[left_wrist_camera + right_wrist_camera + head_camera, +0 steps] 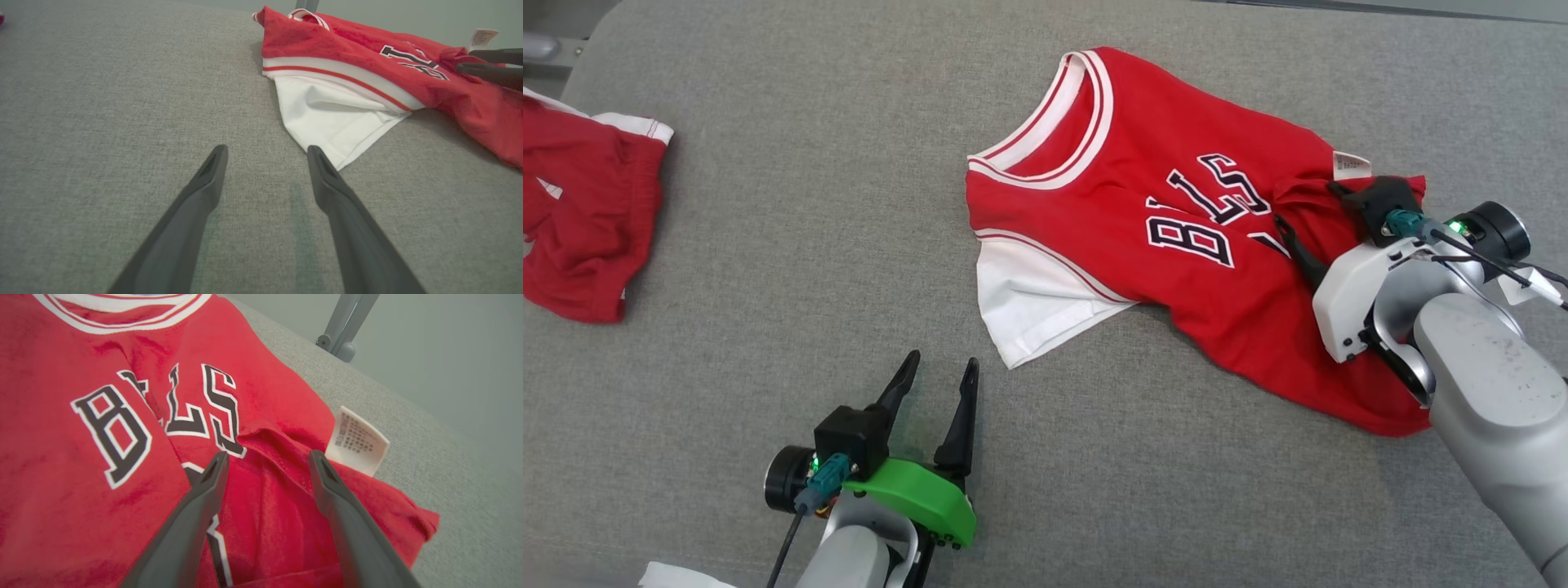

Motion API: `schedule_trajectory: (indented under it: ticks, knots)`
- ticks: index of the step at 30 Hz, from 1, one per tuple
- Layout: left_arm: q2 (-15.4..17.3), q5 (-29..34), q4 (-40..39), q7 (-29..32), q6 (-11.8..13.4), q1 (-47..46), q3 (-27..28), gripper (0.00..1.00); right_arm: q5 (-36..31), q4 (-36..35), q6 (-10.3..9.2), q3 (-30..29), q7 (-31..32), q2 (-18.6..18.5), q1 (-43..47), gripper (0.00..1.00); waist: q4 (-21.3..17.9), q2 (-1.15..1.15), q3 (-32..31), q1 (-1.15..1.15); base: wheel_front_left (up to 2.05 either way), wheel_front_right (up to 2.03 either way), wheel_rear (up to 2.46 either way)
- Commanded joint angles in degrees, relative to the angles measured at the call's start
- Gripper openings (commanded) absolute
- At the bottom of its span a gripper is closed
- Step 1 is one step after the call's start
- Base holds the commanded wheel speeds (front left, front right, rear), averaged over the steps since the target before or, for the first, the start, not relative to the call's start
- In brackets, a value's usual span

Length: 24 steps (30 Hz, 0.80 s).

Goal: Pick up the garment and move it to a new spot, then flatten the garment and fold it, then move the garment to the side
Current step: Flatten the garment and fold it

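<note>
**Red shirt on the grey cloth**

I see the red shirt lying on the grey cloth at about 2 o'clock in my head view. It is bumpy and not flat. Its neck hole points to 11 o'clock. Its white sleeve sticks out toward 7 o'clock. Big black letters with white edges run across the front.

My right gripper is at 3 o'clock, over the shirt's far end. Its two dark fingers are spread wide, with a raised fold of red cloth between them. I cannot tell if they touch the shirt. A small white tag sits just beside it, at 1 o'clock from the fingertips.

My left gripper is at 7 o'clock, over bare grey cloth. Its fingers are spread apart too, and it holds nothing. The white sleeve is near it, at 1 o'clock.

Another red garment lies bunched up at 9 o'clock, well apart from the shirt.
</note>
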Motion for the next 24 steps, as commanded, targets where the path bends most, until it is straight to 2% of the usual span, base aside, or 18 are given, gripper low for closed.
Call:
schedule_trajectory:
  ticks: [1,8,9,10,11,21,24]
  knots:
    - [0.15,-0.42,-0.25,-0.04,0.47,-0.91,-0.14,1.0,-0.4,1.55,-0.08,0.44,0.33,-0.04,-1.42,1.0,0.84,0.44,1.27,0.0,0.0,0.0,0.0]
    - [0.15,-0.58,-0.6,-0.03,0.54,-1.9,-0.68,1.0,-2.64,6.02,-0.08,1.41,-0.62,0.88,-4.76,1.0,1.29,0.44,2.7,0.0,0.0,0.0,0.0]
    - [0.15,-0.6,-0.68,-0.04,0.61,-2.02,-0.74,1.0,-2.92,6.59,-0.08,1.43,-0.91,0.9,-5.27,0.48,1.33,0.44,2.82,0.0,0.0,0.0,0.0]
    - [0.15,-0.59,-0.83,-0.03,0.67,-2.13,-0.76,1.0,-2.89,7.14,-0.08,1.14,-1.45,0.96,-5.78,0.04,1.34,0.44,2.93,0.0,0.0,0.0,0.0]
    - [0.15,-0.6,-0.97,-0.04,0.73,-2.18,-0.76,1.0,-2.58,7.7,-0.08,0.44,-1.9,1.13,-6.27,0.0,1.35,0.44,3.04,0.0,0.0,0.0,0.0]
    - [0.16,-0.32,-1.68,-0.04,0.48,-2.79,-0.86,1.0,-4.64,10.57,-0.08,-7.57,-7.41,-1.23,-13.94,0.0,1.62,0.44,4.33,0.0,0.0,0.0,0.0]
    - [0.15,-0.67,-1.81,-0.04,0.33,-3.26,-1.17,1.0,-6.38,10.99,-0.09,-10.51,-9.46,-3.42,-17.89,0.0,2.3,0.44,5.03,0.0,0.0,0.0,0.0]
